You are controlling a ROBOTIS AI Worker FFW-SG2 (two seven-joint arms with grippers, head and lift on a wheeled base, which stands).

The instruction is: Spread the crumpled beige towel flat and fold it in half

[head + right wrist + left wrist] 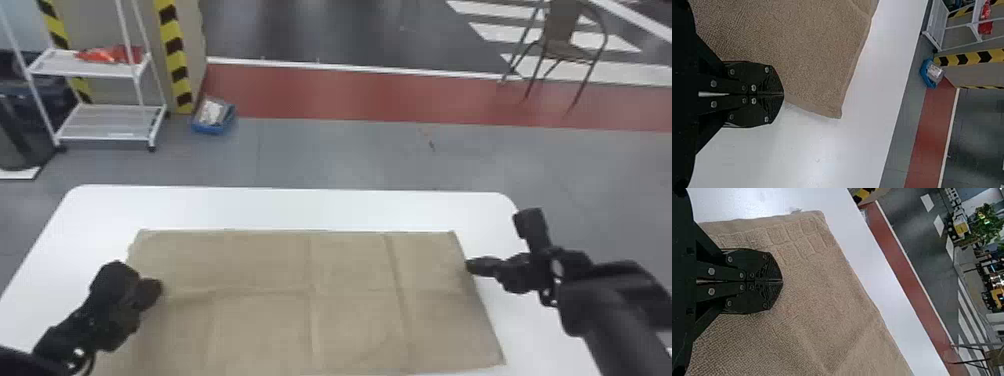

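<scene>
The beige towel (350,300) lies spread on the white table, nearly flat, with a few creases and low ridges. My left gripper (152,292) is over its left part; in the left wrist view the gripper (782,281) is shut above the textured towel (820,290), near a corner with a woven band. At the towel's right edge stands my right gripper (470,265). The right wrist view has that gripper (783,94) shut, its tips beside the hem of the towel (809,51). I cannot tell whether either gripper touches the cloth.
The white table (280,207) shows as a bare strip beyond the towel and at both sides. Past it on the floor are a white wire rack (107,122), a blue bin (214,117) and a chair (565,47).
</scene>
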